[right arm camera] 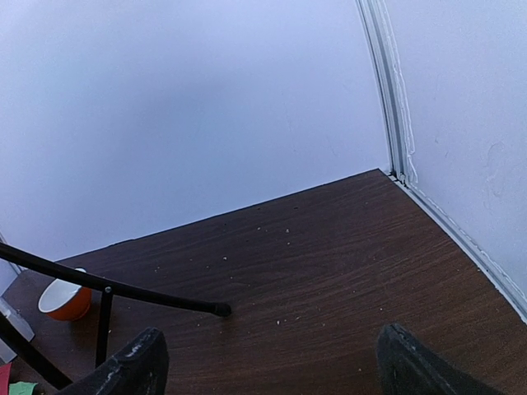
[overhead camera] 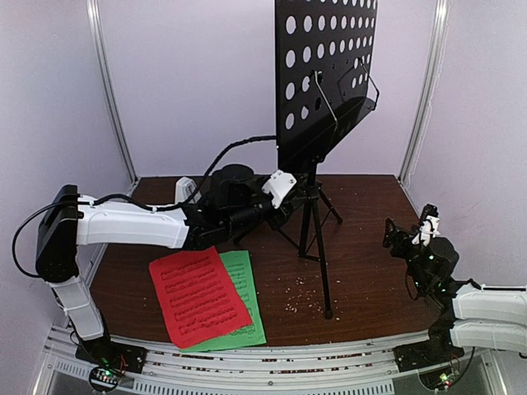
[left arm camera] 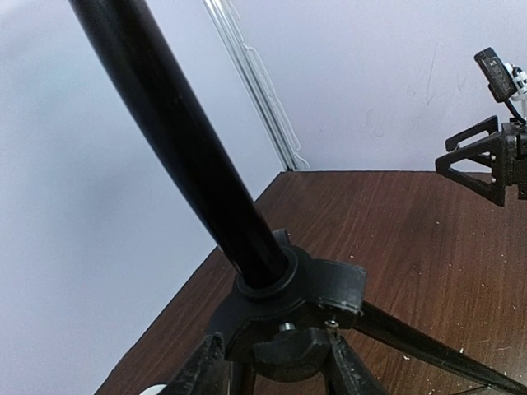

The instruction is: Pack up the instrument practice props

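Stand (overhead camera: 325,74) is black all over: a flat desk punched with round holes, thin wire page holders, and a smooth glossy round pole (left arm camera: 181,140) dropping into a chunky matte hub (left arm camera: 305,288) where the skinny legs splay out. Left gripper (overhead camera: 295,197) sits right up at the pole's hub. Its jaws show either side of the hub's knob, but there's no telling if they're gripping it. Right gripper (right arm camera: 272,366) has its jaws spread wide with nothing between them. A wide stretch of table (right arm camera: 329,255) lies ahead of them, dark wood grain with pale crumbs (overhead camera: 295,308), running out to the white walls (right arm camera: 206,107) and the corner. One leg (right arm camera: 148,295) ends in a rounded tip ahead-left of those jaws, well apart, with the orange-and-white bowl (right arm camera: 64,300) past it. Red page (overhead camera: 198,295) lies flat over the green page (overhead camera: 245,284), behind the left jaws near the table's front edge.
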`<state>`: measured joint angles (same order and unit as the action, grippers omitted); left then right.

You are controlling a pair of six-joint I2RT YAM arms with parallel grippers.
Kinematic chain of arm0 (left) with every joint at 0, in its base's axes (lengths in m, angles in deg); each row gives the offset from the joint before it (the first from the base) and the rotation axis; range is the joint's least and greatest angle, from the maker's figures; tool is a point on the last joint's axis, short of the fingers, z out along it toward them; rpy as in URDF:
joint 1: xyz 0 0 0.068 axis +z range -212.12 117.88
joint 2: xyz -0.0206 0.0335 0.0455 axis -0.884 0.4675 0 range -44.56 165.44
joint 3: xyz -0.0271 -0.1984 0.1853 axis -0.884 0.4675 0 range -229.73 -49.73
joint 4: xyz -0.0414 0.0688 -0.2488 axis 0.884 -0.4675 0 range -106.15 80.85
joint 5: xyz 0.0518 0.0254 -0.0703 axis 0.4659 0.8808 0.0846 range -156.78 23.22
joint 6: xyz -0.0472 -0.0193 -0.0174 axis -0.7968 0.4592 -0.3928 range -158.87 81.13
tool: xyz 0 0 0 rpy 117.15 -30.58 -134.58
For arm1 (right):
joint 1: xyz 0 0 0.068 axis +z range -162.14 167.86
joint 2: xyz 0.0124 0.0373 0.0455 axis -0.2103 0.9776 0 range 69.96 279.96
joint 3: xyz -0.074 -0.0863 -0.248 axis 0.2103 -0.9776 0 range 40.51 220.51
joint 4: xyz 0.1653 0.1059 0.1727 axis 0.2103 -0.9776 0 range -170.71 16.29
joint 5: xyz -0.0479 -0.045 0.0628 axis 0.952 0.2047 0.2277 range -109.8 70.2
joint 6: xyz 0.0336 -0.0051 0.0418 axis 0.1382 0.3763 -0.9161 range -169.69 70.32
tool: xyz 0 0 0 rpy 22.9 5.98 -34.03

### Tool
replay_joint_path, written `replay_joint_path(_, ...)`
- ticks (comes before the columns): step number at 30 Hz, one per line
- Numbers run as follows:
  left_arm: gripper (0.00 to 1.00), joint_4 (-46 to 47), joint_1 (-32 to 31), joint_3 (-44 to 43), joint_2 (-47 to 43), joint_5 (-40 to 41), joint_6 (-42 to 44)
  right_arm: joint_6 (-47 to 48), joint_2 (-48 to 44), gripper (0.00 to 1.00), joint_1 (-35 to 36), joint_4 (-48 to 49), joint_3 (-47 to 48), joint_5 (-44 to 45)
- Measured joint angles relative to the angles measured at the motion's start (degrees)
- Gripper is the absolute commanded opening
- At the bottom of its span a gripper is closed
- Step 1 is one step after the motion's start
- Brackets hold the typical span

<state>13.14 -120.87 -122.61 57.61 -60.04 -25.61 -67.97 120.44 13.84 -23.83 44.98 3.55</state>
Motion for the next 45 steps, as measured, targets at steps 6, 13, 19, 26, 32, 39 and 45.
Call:
replay_joint_path(6, 0.21, 0.6, -0.5, 0.0, 0.2, -0.3, -0.7, -0.2, 0.2, 0.90, 0.0, 0.0, 0.0, 0.1)
replay_joint_path(13, 0.13, 1.3, -0.5, 0.5, 0.3, -0.2, -10.1, -0.9, 0.8, 0.90, 0.0, -0.1, 0.1, 0.2)
replay_joint_path(19, 0.11, 1.6, 0.7, 1.3, -0.2, -4.2, -28.4, -1.5, 1.2, 0.90, 0.0, -0.1, 0.1, 0.2)
replay_joint_path(26, 0.28, 9.6, 4.6, 6.8, -1.2, -15.9, -54.3, -1.7, 1.6, 0.90, 0.0, -0.4, 0.5, 0.2)
replay_joint_path(32, 0.59, 8.0, 5.4, 7.0, -1.4, -18.7, -59.5, -1.7, 1.7, 0.90, 0.0, -0.5, 0.8, 0.3)
replay_joint_path(39, 0.68, 4.9, 5.4, 11.1, -7.0, -15.5, -53.4, -1.7, 1.7, 0.90, 0.0, -0.5, 0.8, 0.3)
replay_joint_path(45, 0.65, 4.5, 4.9, 12.1, -13.5, -12.7, -42.2, -1.7, 1.6, 0.89, 0.0, -0.4, 0.8, 0.2)
